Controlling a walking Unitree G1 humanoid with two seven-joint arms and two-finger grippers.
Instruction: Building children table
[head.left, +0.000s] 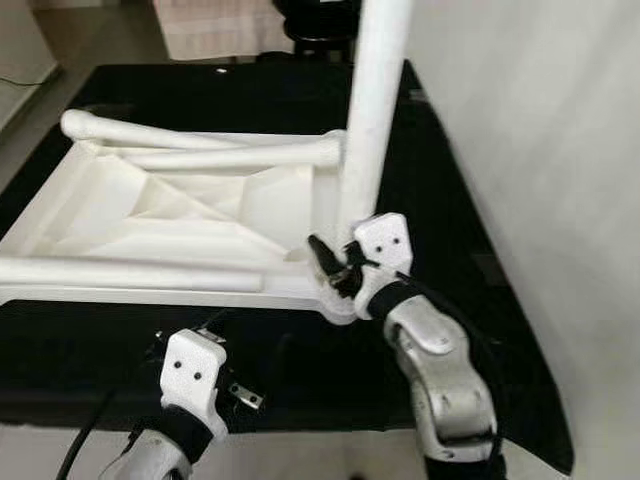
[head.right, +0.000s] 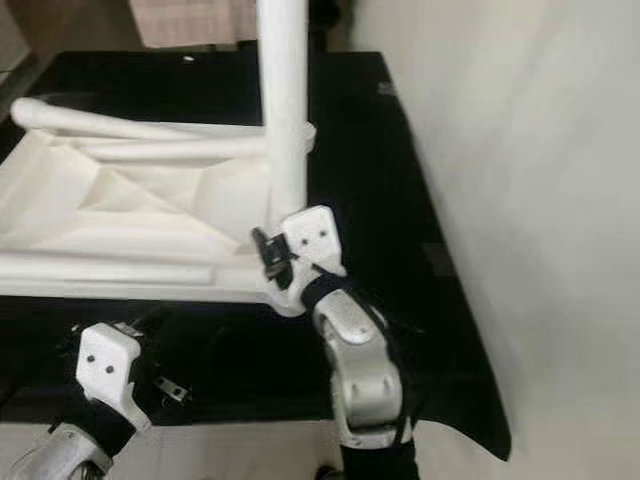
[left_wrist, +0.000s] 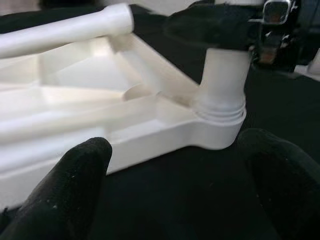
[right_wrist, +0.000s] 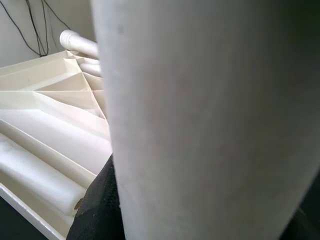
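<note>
Left eye view: nearest me, my left hand (head.left: 232, 385) hovers low over the black bench (head.left: 120, 350), just short of the tabletop's near edge. My right hand (head.left: 340, 268) is open around the base of the upright leg (head.left: 372, 110), which stands in the near right corner socket of the upturned white tabletop (head.left: 150, 215). Count: 1 tabletop, 1 leg upright, 3 loose legs (head.left: 190, 132) lying across the underside.

Right eye view: same scene; upright leg plumb, right hand open low by the socket.

Left wrist view: my 2 left fingers (left_wrist: 70, 190) spread wide, holding nothing, aimed at the corner socket (left_wrist: 220, 112).

Right wrist view: leg surface very close, hand open round it.

Handling, my guess: hollow moulded plastic, light, stiff, smooth and a bit slippery. Take legs near the base; the ribbed tabletop may slide on the cloth, so brace its rim.
</note>
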